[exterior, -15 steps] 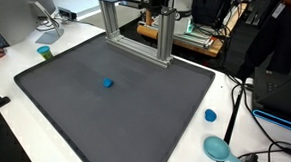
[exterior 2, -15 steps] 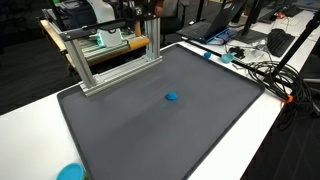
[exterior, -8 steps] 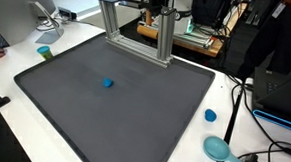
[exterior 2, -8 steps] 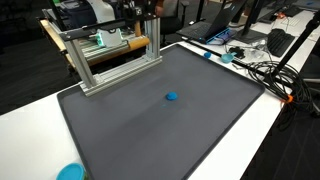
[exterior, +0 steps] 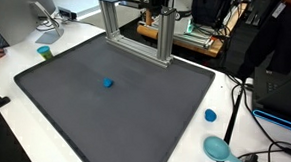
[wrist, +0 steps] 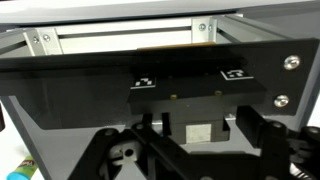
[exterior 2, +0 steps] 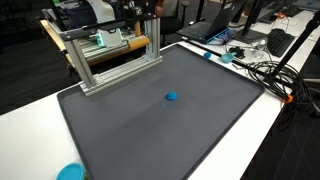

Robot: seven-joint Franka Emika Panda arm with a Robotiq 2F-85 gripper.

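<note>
My gripper (wrist: 200,135) is high at the back of the table, over the aluminium frame (exterior: 136,35), and shows dimly in both exterior views (exterior: 155,1) (exterior 2: 141,10). In the wrist view its two dark fingers stand apart, open, on either side of a small grey block on a black plate (wrist: 190,75) with two square markers. The fingers do not appear to grip the block. A small blue object (exterior: 107,84) (exterior 2: 172,97) lies alone on the dark grey mat (exterior: 134,110), well away from the gripper.
The frame (exterior 2: 110,55) stands at the mat's far edge. A blue cap (exterior: 211,115) and a teal scoop (exterior: 217,148) lie off the mat, as does a green cup (exterior: 45,53). Cables (exterior 2: 265,70) and lab gear crowd one side.
</note>
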